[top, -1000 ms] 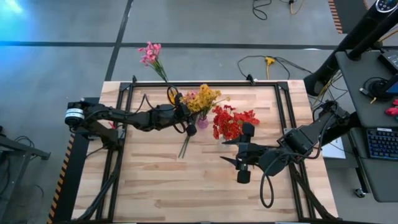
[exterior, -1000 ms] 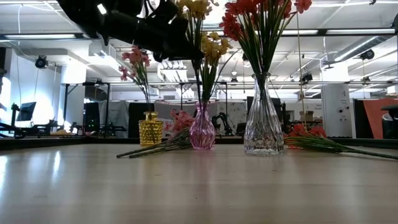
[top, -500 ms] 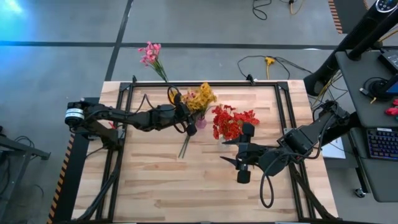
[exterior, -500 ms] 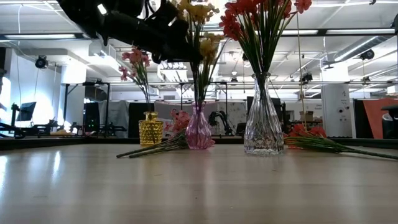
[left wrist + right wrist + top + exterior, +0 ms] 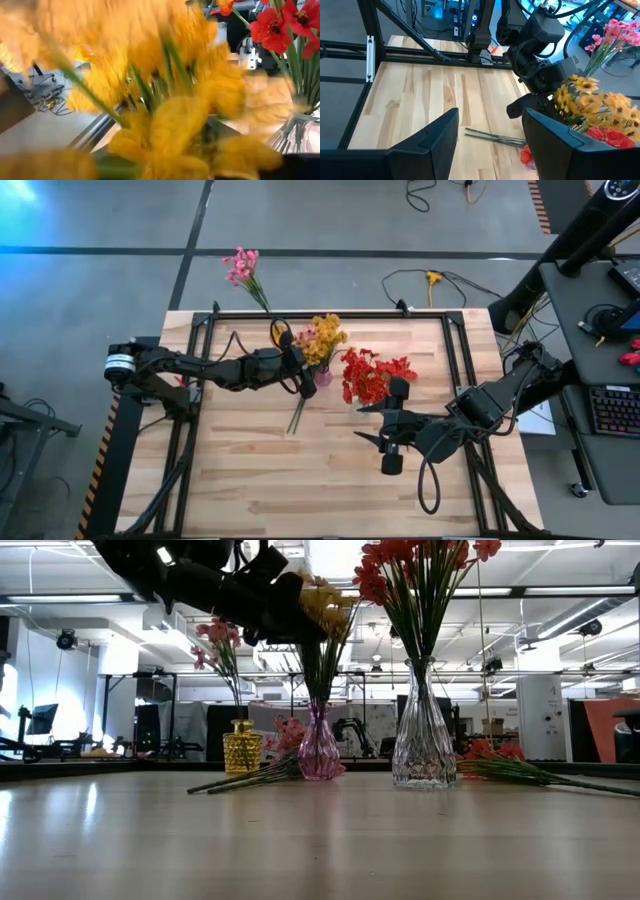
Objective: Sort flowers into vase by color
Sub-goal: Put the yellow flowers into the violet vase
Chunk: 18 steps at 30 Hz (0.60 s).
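Letting go of the yellow flowers' stems, the left gripper (image 5: 301, 370) hangs over the pink vase (image 5: 319, 748), the stems reaching into it. The right gripper (image 5: 490, 132) waits half open beside the red flowers (image 5: 372, 375) in the clear vase (image 5: 424, 736).

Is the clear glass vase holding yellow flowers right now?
No, the clear glass vase holds the red flowers; the yellow flowers stand in the pink vase.
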Tool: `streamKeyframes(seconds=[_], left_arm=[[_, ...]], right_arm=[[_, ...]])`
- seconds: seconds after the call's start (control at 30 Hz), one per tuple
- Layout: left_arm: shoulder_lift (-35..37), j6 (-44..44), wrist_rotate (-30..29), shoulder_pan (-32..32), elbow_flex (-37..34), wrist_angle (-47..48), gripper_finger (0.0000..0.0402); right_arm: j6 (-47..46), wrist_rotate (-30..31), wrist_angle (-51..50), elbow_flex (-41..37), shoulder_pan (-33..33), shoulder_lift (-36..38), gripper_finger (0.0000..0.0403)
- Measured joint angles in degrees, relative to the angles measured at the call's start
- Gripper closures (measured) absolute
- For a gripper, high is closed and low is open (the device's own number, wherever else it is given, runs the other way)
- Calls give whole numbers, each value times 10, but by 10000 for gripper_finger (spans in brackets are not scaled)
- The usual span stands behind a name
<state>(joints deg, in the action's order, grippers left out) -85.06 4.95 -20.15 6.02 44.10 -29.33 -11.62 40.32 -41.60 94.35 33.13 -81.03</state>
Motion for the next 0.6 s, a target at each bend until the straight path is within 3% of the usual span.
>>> streamKeyframes(seconds=[0.3, 0.6], left_arm=[[12, -17, 0, -10, 0, 67, 186], [34, -32, 0, -10, 0, 153, 163]], right_arm=[[0, -3, 0, 0, 0, 0, 190], [-21, -3, -1, 0, 0, 0, 190]])
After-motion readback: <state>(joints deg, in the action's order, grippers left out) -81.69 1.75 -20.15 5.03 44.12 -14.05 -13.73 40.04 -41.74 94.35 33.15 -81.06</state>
